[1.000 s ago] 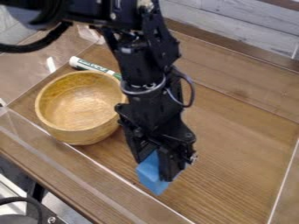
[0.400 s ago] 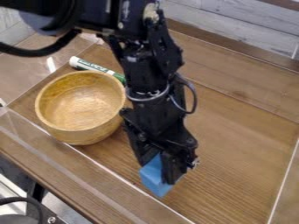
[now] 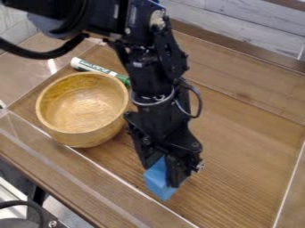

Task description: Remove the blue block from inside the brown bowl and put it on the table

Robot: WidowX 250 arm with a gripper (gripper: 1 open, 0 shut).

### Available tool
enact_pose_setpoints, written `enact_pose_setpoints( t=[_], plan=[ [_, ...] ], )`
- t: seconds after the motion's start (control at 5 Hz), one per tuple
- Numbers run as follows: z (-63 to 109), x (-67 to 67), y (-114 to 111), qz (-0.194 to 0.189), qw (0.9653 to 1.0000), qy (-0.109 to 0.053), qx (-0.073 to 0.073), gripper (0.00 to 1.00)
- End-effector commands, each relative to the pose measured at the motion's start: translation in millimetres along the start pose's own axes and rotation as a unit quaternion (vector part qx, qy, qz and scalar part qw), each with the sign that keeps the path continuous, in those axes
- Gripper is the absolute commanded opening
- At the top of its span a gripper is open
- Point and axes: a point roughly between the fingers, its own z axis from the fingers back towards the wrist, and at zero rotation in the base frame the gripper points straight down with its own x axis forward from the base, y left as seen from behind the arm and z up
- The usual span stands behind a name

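A small blue block [image 3: 161, 183] sits between the black fingers of my gripper [image 3: 167, 174], which is shut on it. The block is down at the brown wood-grain table [image 3: 238, 142], to the right of the bowl; whether its underside touches the surface I cannot tell. The brown bowl [image 3: 81, 109] is a round tan wooden bowl at the left, and its inside holds nothing. My arm comes in from the upper left and points steeply down, partly covering the bowl's right rim.
A green-capped white marker [image 3: 93, 68] lies on the table behind the bowl. Low clear acrylic walls [image 3: 71, 169] edge the table at the front and right. Bare wood stretches to the right of the gripper.
The arm has eased down slightly with the blue block still gripped. The bowl and marker have not moved.
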Motion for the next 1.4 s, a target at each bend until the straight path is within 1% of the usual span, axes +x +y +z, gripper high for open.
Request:
enact_pose_setpoints(
  t=[0.0,0.6,1.2],
  plan=[
    [11.2,4.9,-3,-0.009,0.9998,-0.014,0.006,1.0],
    [27.4,9.3,11,0.005,0.9994,-0.021,0.026,1.0],
    [46.1,13.6,18,0.013,0.9984,-0.038,0.04,1.0]
  ],
)
